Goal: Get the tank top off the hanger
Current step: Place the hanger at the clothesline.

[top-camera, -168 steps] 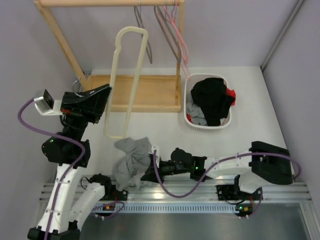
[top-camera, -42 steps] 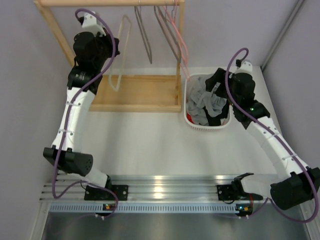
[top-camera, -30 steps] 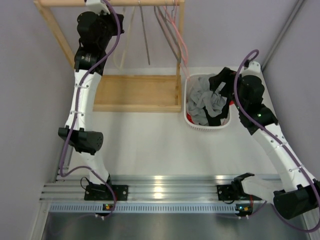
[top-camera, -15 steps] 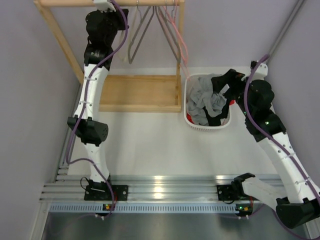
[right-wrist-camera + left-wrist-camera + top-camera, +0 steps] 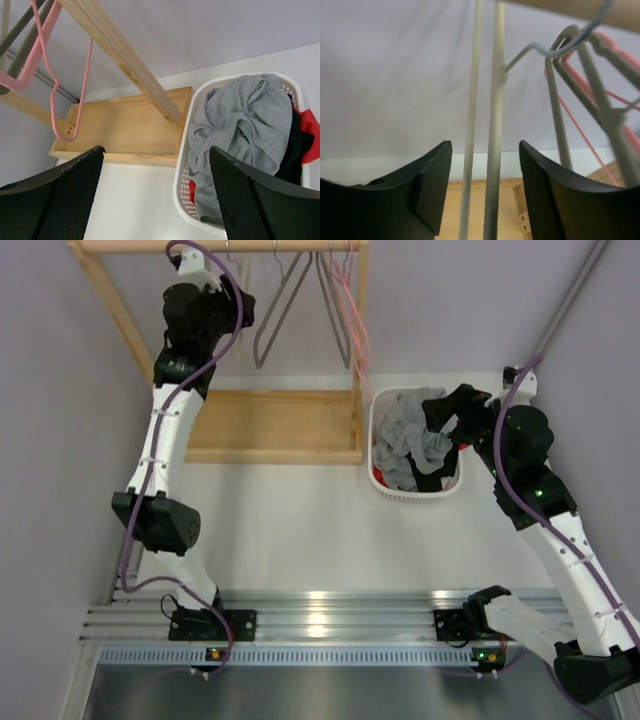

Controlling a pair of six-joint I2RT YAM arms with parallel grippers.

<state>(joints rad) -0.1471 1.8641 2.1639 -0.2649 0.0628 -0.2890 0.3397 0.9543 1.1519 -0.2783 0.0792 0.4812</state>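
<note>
Risen, right fingers (image 5: pixel 55 195) gape over crumpled tank top (image 5: pixel 240 120); left fingers (image 5: pixel 420 200) spread facing upright hanger (image 5: pixel 493 150).

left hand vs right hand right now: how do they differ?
The left hand is raised at the wooden rail among the hangers. The right hand sits lower, above the white plastic basket.
Two pale hanger rods show between the left hand's fingers. Nothing close shows between the right hand's fingers, only the scene below.
Shared: both are open and hold nothing.
</note>
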